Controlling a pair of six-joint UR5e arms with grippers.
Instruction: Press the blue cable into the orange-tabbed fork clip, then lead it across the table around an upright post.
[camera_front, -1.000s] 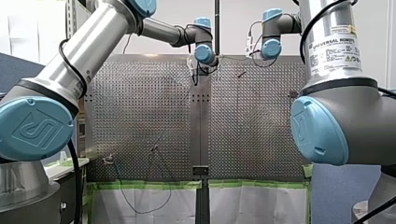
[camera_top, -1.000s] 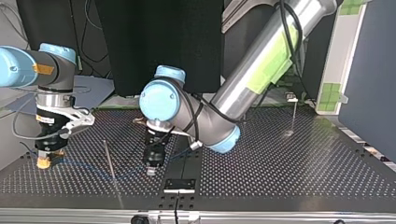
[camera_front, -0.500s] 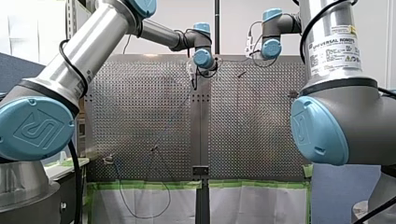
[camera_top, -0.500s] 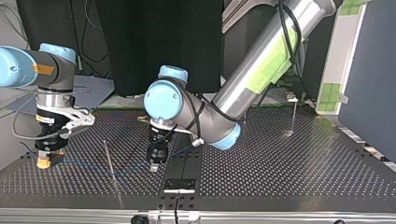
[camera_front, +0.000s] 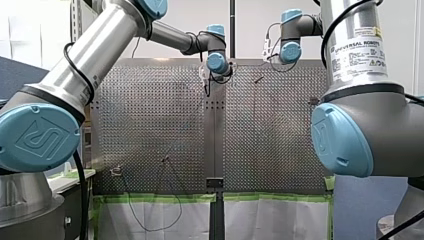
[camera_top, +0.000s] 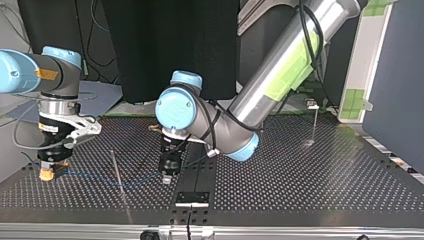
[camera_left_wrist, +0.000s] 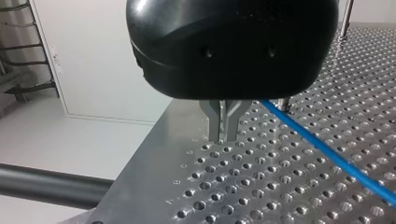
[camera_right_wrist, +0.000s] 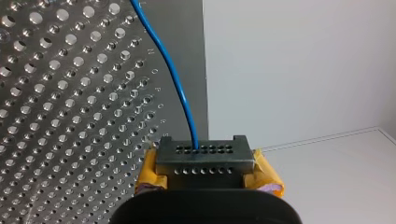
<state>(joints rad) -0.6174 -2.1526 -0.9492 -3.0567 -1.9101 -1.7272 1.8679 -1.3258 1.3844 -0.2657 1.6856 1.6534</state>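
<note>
The blue cable (camera_top: 90, 175) stretches low over the perforated table (camera_top: 300, 185) from my right gripper (camera_top: 47, 174) past a thin upright post (camera_top: 116, 167) to my left gripper (camera_top: 167, 179). The right wrist view shows my right gripper (camera_right_wrist: 201, 149) with its yellow pads shut on a dark, holed block that the blue cable (camera_right_wrist: 180, 93) runs out of. In the left wrist view my left gripper (camera_left_wrist: 223, 137) is shut with its tips just above the plate. There the blue cable (camera_left_wrist: 327, 154) runs close past the side of its fingers, and nothing shows between them. I cannot make out the orange-tabbed clip.
A second thin post (camera_top: 315, 122) stands at the far right of the top view. A black bracket (camera_top: 191, 197) sits on the table's near edge, just in front of my left gripper. A dark cable loop (camera_front: 150, 220) hangs below the table in the front view.
My left gripper has shifted a little to the top view's right and away from that camera. The cable's sag near the post has drawn straight. My right arm has stayed still.
</note>
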